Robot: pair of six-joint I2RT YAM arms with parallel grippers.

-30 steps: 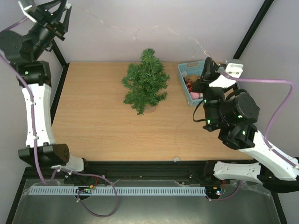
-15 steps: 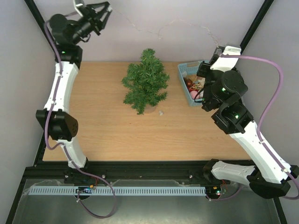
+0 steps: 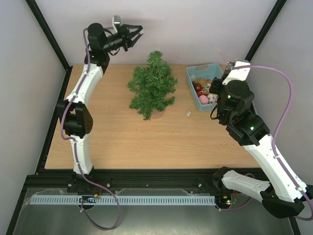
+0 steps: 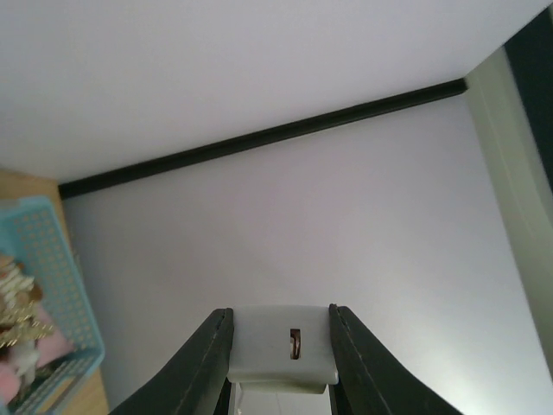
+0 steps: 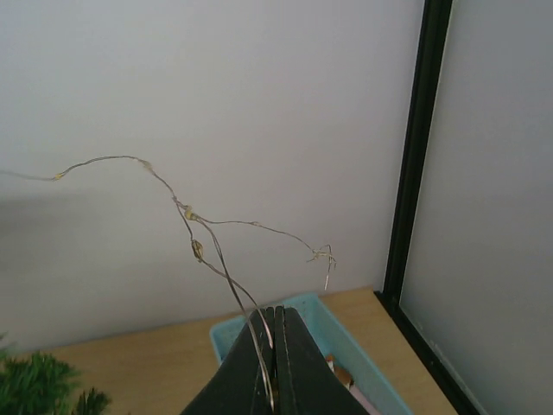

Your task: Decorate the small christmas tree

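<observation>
The small christmas tree (image 3: 152, 87) stands at the back middle of the table, bushy and dark green; its tips show in the right wrist view (image 5: 39, 385). My left gripper (image 3: 137, 33) is raised behind the tree, to its left. It is shut on a white box (image 4: 268, 346) with a small slot, gripper (image 4: 279, 322). My right gripper (image 3: 221, 81) hovers over the light-blue basket (image 3: 191, 81). It is shut (image 5: 276, 313) on a thin wire string of tiny lights (image 5: 186, 212) that rises and trails left. The string hardly shows from above.
The basket (image 5: 371, 359) at the back right holds red, gold and pink ornaments (image 3: 203, 93), and shows in the left wrist view (image 4: 60, 285). A small pale bit (image 3: 188, 113) shows over the wood right of the tree. Black frame posts (image 3: 261, 29) stand at the back corners.
My left arm has swung from the far left corner rightwards to behind the tree, still gripping the white box. My right arm has come down, still over the basket. The pale bit has shifted.
</observation>
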